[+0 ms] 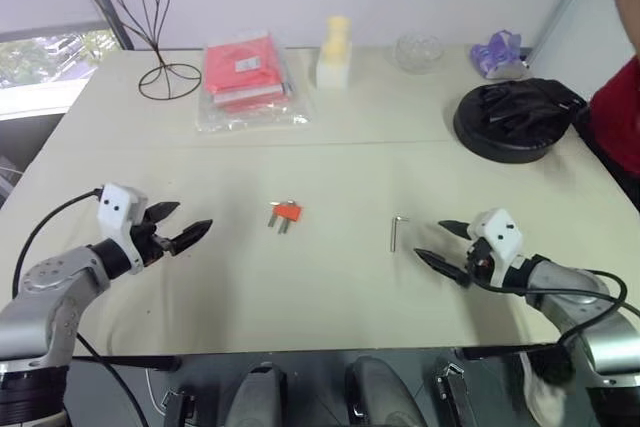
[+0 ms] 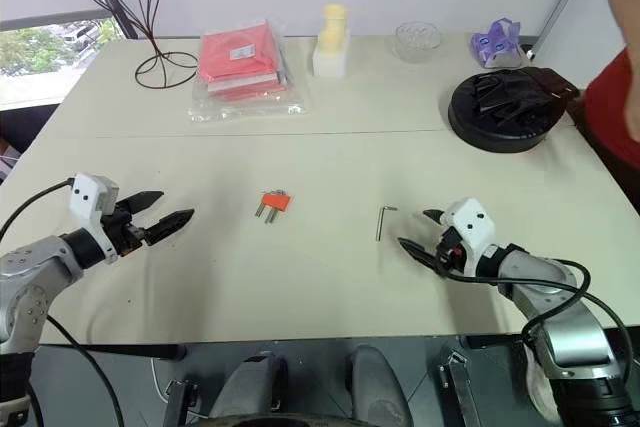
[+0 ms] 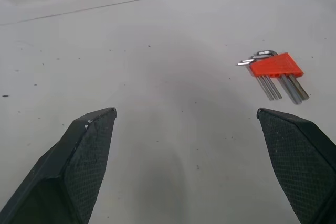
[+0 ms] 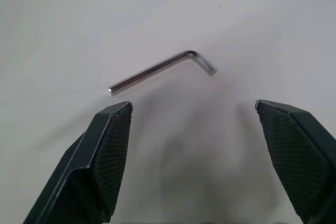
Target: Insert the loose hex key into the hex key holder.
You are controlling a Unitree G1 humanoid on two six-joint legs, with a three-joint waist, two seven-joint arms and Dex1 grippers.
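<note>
A person's red sleeve [image 1: 618, 127] is cut off at the right edge. One loose hex key [image 1: 397, 231] lies flat on the table [image 1: 330, 157], just beside the right gripper [image 1: 441, 244], whose fingers are spread wide and empty. One hex key holder [image 1: 286, 213] lies mid-table, apart from the left gripper [image 1: 183, 224], also wide and empty

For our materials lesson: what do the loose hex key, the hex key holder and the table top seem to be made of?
Loose hex key: metal, likely steel; silver-grey, with bright glints along the rod.
Hex key holder: probably plastic; a flat orange-red block with a smooth, dull face, gripping grey metal keys.
Table: cannot tell for sure; a matte off-white sheet, perhaps laminate, with small dark specks.
</note>
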